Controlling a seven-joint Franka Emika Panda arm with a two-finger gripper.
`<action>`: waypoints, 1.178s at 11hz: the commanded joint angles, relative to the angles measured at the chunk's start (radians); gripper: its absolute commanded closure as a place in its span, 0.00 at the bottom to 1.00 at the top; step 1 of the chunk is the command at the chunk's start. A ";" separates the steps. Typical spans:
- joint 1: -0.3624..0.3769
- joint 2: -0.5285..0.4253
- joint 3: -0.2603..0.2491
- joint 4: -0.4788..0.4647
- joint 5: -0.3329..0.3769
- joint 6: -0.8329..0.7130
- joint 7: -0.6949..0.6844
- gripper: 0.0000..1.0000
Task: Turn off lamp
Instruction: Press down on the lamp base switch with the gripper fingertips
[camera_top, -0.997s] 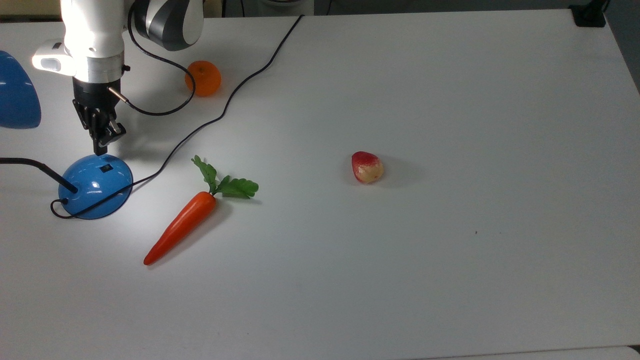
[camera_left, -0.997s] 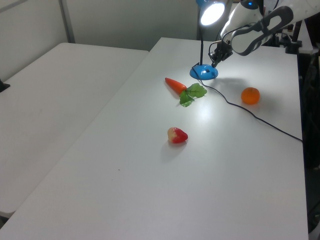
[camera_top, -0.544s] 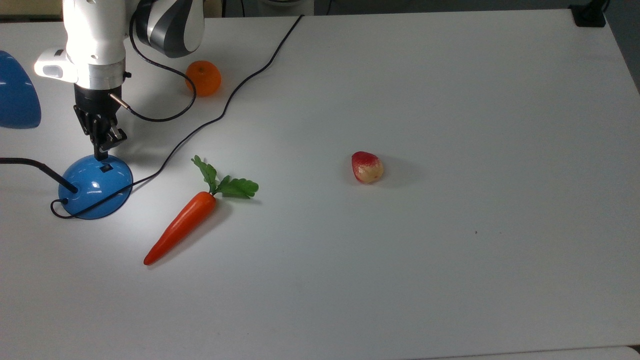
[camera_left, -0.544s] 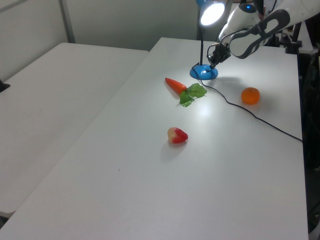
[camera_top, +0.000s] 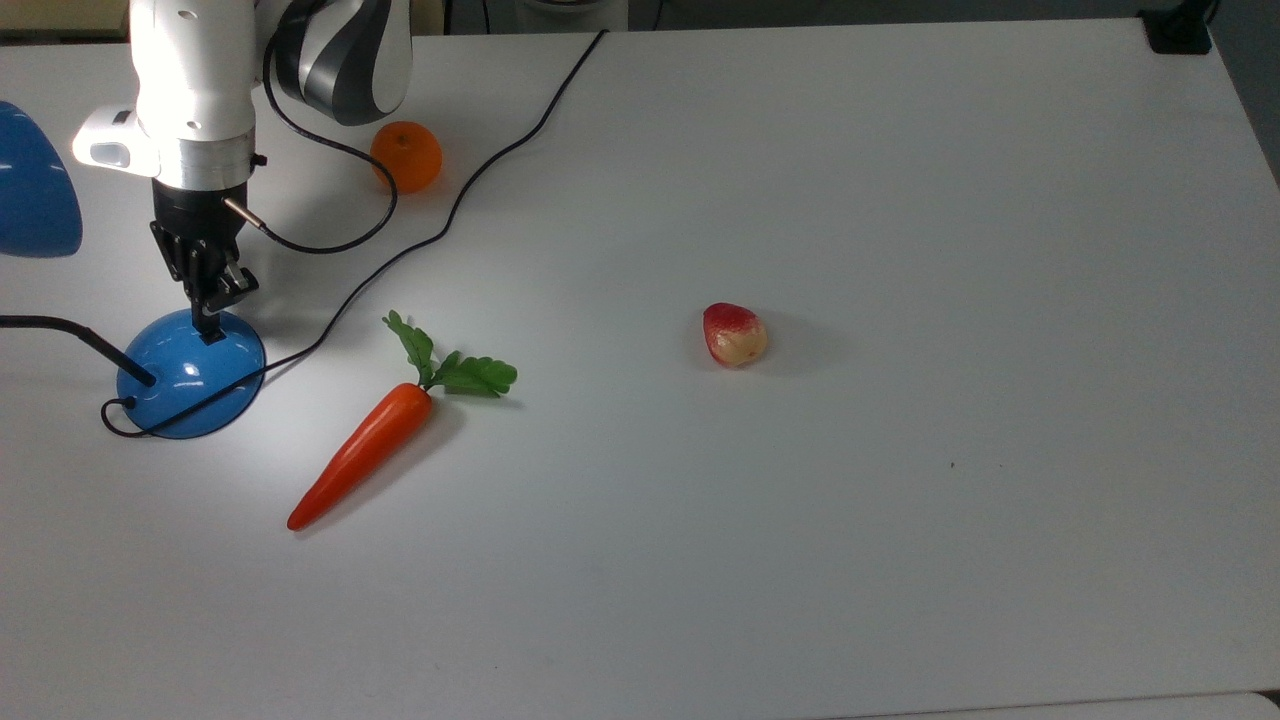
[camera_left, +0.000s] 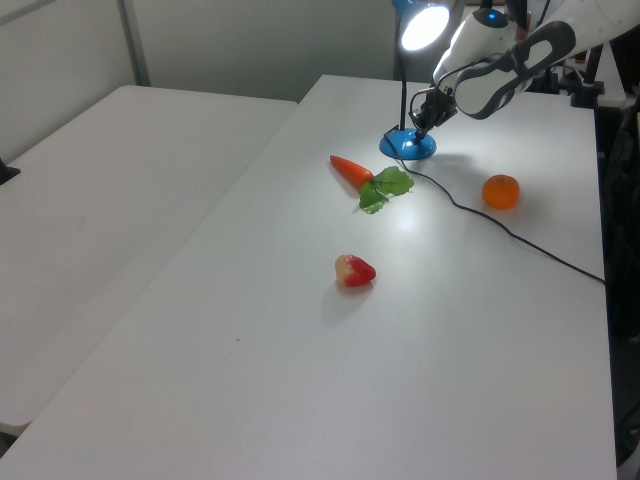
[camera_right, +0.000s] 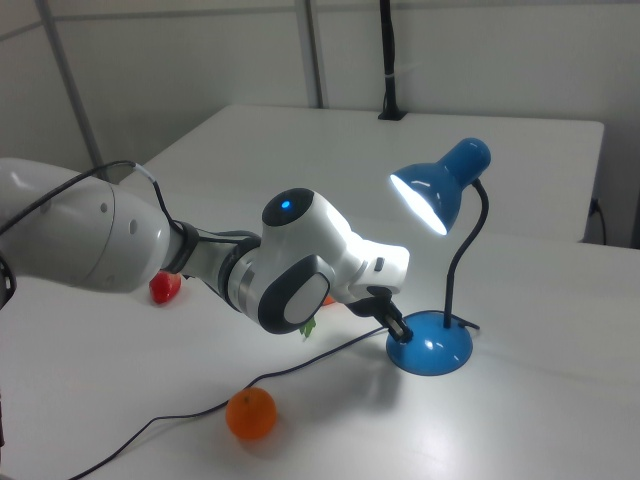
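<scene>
In the top view, at the far left, the lamp stands on the white table. Its blue shade is cut off at the top view's left edge, its black neck runs in from that edge to the round blue base, and its black cord loops off the base and trails up and to the top view's right. The shade is lit in the left view and the right view, so the lamp is on.

The gripper slants down from the arm with its tip on the upper part of the dome, right where the switch sits. The switch itself is hidden under the tip. The fingers look pinched together into a single point, holding nothing. The move seems to turn on this: the switch lies directly under the tip, so what remains is a short press downward, not a sideways shift.

Further to the top view's right lie a carrot, just beside the base, an orange near the arm, and a strawberry well apart near the middle of the table.
</scene>
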 joint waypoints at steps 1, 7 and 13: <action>0.012 0.015 -0.004 0.009 0.015 0.020 0.011 1.00; 0.021 0.028 -0.004 0.006 0.012 0.020 0.009 1.00; 0.021 0.029 -0.004 -0.002 0.011 0.020 0.008 1.00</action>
